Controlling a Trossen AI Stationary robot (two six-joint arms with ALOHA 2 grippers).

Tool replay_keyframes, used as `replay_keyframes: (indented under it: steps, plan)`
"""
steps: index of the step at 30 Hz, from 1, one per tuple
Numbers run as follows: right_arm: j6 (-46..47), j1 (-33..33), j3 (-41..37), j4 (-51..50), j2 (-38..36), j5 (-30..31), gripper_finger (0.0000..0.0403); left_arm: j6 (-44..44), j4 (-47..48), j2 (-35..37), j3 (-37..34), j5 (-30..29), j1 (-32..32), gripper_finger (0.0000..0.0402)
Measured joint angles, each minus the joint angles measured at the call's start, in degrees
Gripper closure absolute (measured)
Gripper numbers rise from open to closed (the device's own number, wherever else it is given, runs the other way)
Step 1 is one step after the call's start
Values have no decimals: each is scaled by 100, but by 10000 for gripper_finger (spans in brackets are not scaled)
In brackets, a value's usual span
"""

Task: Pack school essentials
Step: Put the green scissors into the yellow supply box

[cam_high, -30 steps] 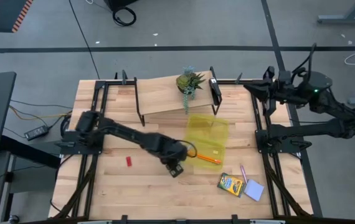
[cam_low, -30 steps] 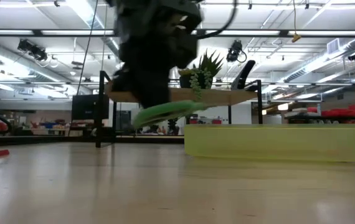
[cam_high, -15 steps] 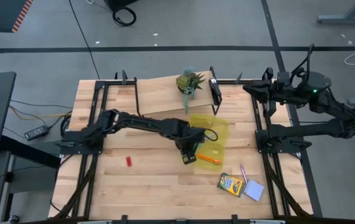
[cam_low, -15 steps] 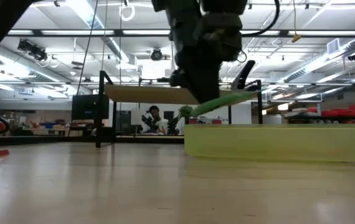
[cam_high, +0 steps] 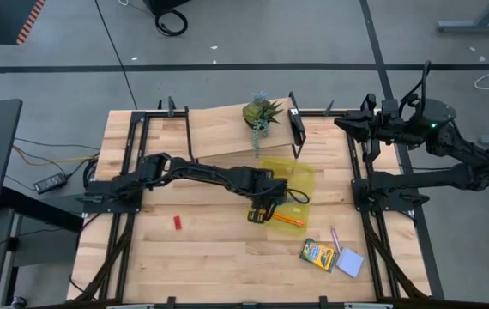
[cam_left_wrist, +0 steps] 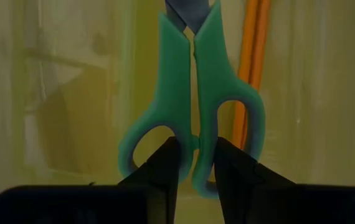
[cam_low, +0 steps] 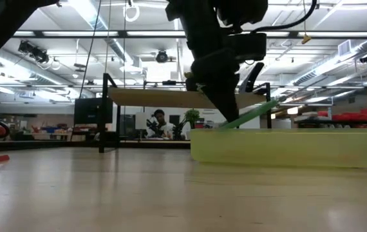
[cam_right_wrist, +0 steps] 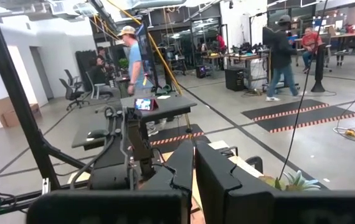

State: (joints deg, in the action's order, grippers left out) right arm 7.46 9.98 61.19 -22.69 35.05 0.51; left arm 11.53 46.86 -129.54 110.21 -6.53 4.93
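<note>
On the wooden counter [cam_high: 193,257], a small red item [cam_high: 177,223] lies alone in the lower left of the overhead picture. To its right, near the middle, the left tool [cam_high: 260,212] hangs at the near-left edge of the see-through yellow pouch [cam_high: 292,184], grasping the green-handled scissors [cam_left_wrist: 193,93] by the middle of the handles, its two dark fingers [cam_left_wrist: 165,168] pressed on either side. From table height the scissors tilt with the blades slanting up above the pouch wall. Two orange pencils [cam_high: 287,221] lie at the pouch's near edge, just beside the tool. Above the pouch, at the top centre, a spiky potted plant [cam_high: 262,113] stands on a raised wooden shelf [cam_high: 219,133]. In the lower right lie the crayon box [cam_high: 318,254], the thin pink pen [cam_high: 335,238] and the pale blue notepad [cam_high: 350,263], close together on the counter. At the upper right the right tool [cam_right_wrist: 194,163] waits, clenched on nothing, off the counter's far corner.
</note>
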Motion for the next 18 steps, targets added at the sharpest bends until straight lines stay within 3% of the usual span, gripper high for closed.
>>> replay_keyframes:
  steps: [13,18]
  plan:
    - [90,0,0,15,0,2,380,1519,114,-295,-13,7,7,311]
    - [136,0,0,13,2,0,380,1611,147,-297,-9,9,9,299]
